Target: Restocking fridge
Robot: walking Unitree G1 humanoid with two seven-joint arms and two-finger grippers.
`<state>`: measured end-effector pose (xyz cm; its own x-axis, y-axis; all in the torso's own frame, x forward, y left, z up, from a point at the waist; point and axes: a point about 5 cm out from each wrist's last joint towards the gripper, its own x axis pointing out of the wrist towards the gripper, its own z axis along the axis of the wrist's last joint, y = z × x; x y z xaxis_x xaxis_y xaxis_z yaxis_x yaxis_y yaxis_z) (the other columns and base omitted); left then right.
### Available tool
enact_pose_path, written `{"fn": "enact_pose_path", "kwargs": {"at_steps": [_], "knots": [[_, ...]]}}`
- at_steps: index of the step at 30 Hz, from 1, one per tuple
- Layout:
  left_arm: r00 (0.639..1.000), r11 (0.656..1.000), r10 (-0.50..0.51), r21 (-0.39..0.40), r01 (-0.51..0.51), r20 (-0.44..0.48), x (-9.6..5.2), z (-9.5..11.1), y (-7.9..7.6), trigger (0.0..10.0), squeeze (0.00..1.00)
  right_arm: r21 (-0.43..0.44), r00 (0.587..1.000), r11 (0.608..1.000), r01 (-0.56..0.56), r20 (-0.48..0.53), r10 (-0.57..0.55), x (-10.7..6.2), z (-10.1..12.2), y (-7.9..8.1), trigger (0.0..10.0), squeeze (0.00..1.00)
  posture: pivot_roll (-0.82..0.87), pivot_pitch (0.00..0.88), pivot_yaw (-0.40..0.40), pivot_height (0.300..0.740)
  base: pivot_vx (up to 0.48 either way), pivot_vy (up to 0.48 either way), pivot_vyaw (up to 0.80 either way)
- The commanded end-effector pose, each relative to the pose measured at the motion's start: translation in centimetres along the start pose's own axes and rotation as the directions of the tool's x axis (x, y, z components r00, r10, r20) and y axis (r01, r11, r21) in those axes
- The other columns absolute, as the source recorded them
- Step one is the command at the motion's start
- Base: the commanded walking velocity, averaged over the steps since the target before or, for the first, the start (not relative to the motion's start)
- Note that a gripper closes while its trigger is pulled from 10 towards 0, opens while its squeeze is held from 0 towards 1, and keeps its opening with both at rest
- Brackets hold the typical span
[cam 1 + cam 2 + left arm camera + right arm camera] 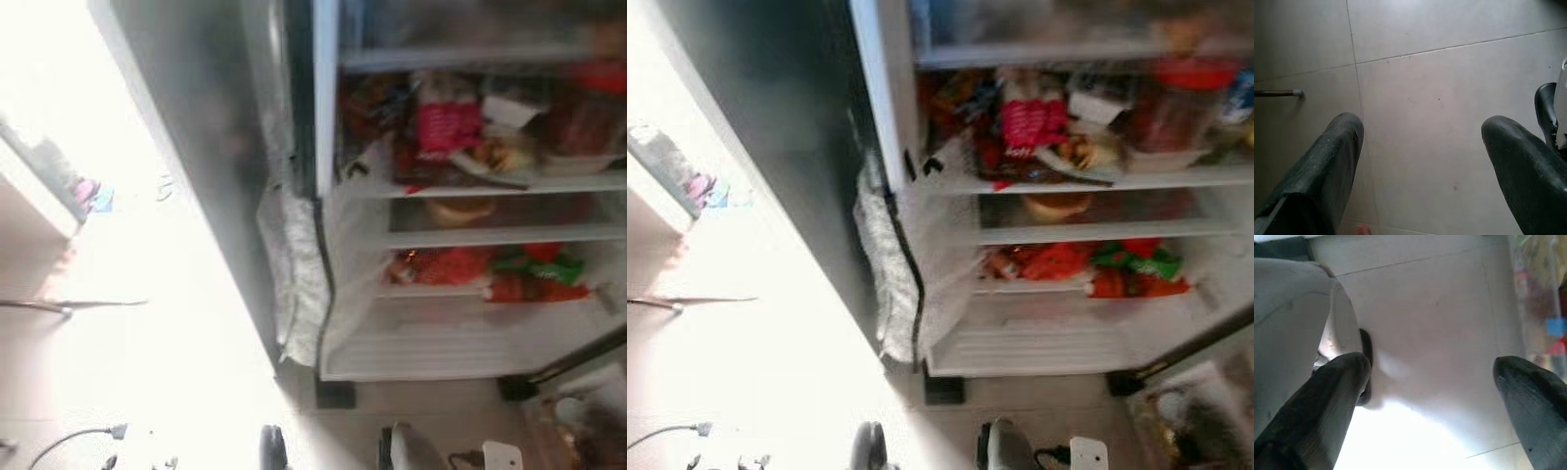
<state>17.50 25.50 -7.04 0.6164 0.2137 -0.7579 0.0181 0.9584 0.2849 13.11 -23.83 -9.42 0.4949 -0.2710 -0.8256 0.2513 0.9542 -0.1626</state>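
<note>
The fridge stands open in front of me, its white shelves packed with food. A red packet and other packs crowd one shelf, and red and green bags lie on a lower one. In the left wrist view my left gripper hangs open over grey floor tiles with nothing between its fingers. Seen from the right wrist, my right gripper is also open and empty above the floor, beside my white leg.
The fridge's dark grey panel runs up the left, with a white crumpled strip along its edge. A clear bin of goods sits on the open fridge door at the right. A cable and a metal rod lie on the sunlit floor.
</note>
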Motion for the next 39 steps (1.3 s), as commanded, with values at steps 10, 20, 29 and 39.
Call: {"fn": "enact_pose_path", "kwargs": {"at_steps": [10,20,29,39], "knots": [[1.0,1.0,-0.007,0.008,0.008,-0.03,-0.2,-0.95,0.0,10.0,0.0,0.009,0.999,1.0,-0.008,-0.036,0.008,-0.23,-1.09,0.37,10.0,0.0,-0.05,0.165,0.079,0.65,0.0,0.271,0.0],[0.999,1.0,-0.013,0.009,0.013,-0.029,-0.21,-0.96,-0.14,10.0,0.0,0.011,0.999,1.0,-0.007,-0.036,0.008,-0.23,-1.12,0.38,10.0,0.0,-0.05,0.166,0.079,0.65,0.0,0.135,0.0],[0.999,1.0,-0.021,0.011,0.021,-0.032,-0.22,-1.05,-0.3,10.0,0.0,0.009,0.999,1.0,-0.007,-0.037,0.007,-0.24,-1.14,0.34,10.0,0.0,-0.05,0.166,0.078,0.65,0.0,0.0,0.0],[0.999,1.0,-0.026,0.013,0.027,-0.041,-0.32,-1.41,-0.23,10.0,0.0,0.007,0.999,1.0,-0.009,-0.037,0.009,-0.28,-1.27,0.34,10.0,0.0,-0.05,0.162,0.081,0.65,0.0,0.048,0.0]]}}
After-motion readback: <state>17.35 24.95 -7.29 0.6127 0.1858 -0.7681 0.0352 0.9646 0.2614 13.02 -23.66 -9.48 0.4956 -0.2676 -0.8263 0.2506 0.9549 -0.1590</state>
